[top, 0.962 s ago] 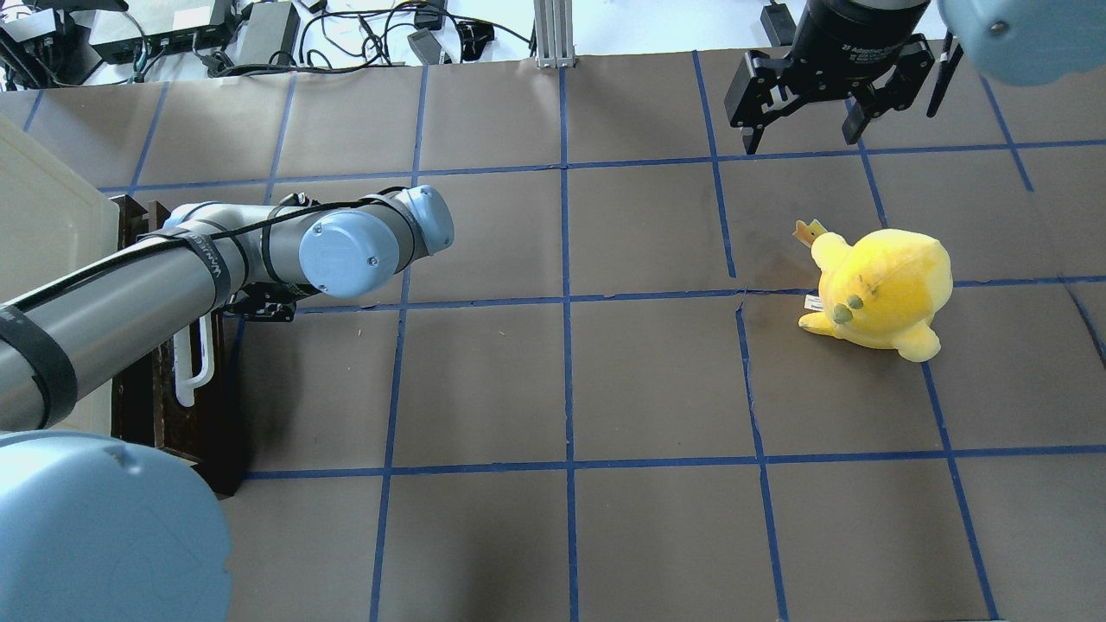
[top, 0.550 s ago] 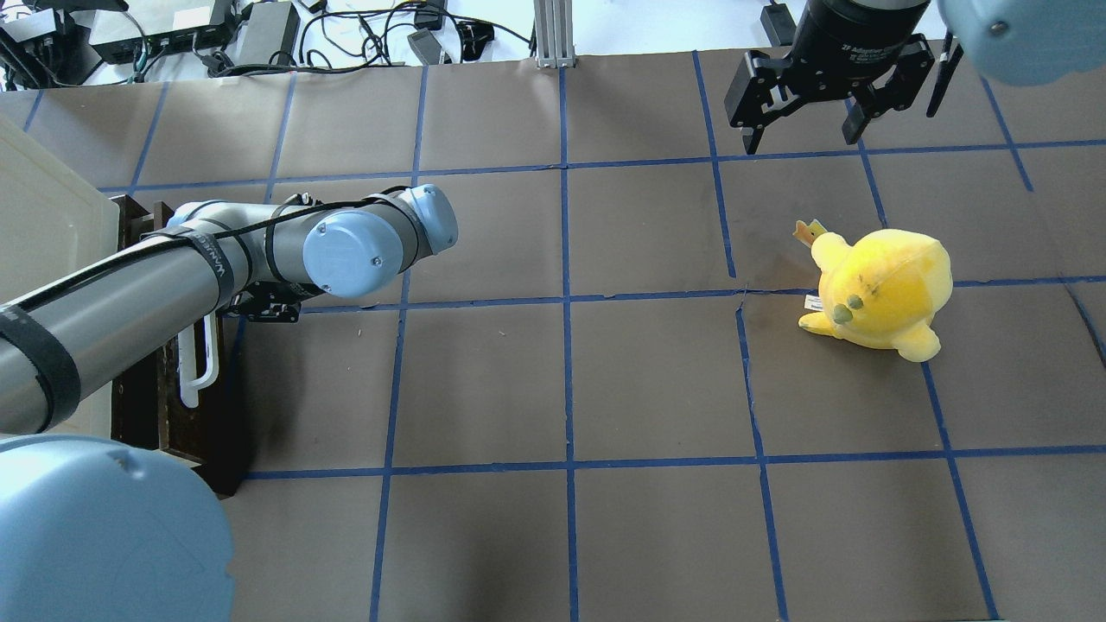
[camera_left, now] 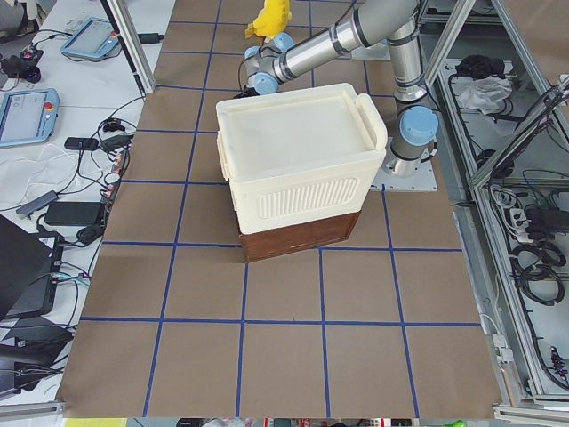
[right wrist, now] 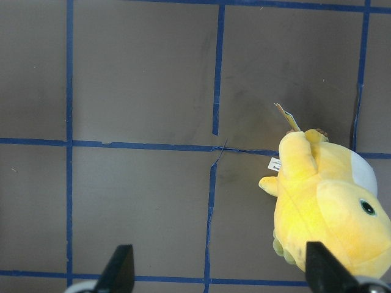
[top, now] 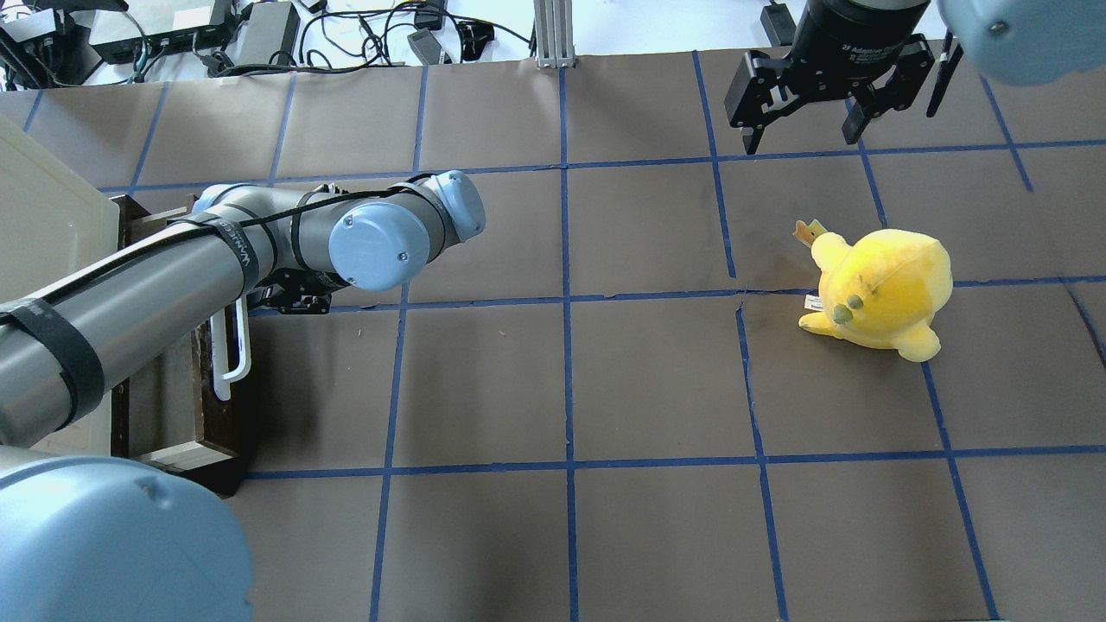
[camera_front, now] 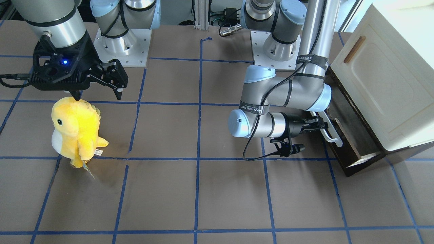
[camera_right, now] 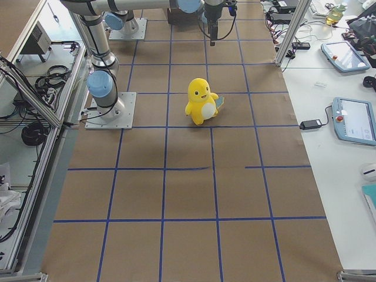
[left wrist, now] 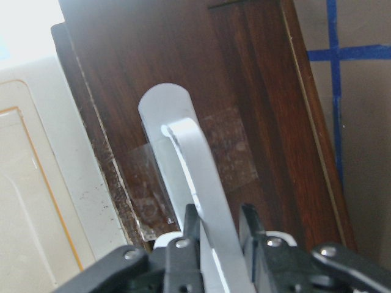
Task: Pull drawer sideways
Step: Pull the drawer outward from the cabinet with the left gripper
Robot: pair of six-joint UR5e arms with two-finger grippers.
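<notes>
White handle [left wrist: 197, 174] pinched by L hand [left wrist: 220, 224]; drawer [left wrist: 269, 116] ajar.

overhead: behind, down | front: opposite | sides: along table [camera_left: 284, 294] | left wrist: close on drawer [left wrist: 263, 122] | overhead+front share plush [top: 881, 289]

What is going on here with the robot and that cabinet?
The left gripper is shut on the white bar handle of the dark brown drawer at the base of the cream cabinet. The drawer stands partly out, with some of its pale inside showing. The right gripper hangs open above the table, beside the yellow plush toy but not touching it.
</notes>
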